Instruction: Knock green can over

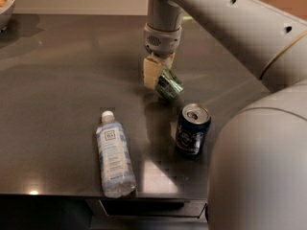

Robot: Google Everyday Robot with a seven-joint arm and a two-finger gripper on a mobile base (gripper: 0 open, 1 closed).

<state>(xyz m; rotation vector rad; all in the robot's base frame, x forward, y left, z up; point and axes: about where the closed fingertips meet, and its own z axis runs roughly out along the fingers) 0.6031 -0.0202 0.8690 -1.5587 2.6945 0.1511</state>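
Tipping looks half done: the gripper (160, 78) hangs over the middle of the table (67, 80), and its fingers (150, 72) are opening around the green can (170, 85). One cream finger is at the can's left side and the other is hidden behind it. The can leans steeply down to the right, close to the table; whether it touches cannot be told.

To finish well, I would have rolled the wrist further the same way until the can lay flat, lowered it close to the surface, and only then let go, so it settled on its side rather than bouncing or rolling.

The blue can (192, 130) stands upright near the front right, so the green can should be steered away from it. The water bottle (114, 153) lies well apart at the front left and should not interfere
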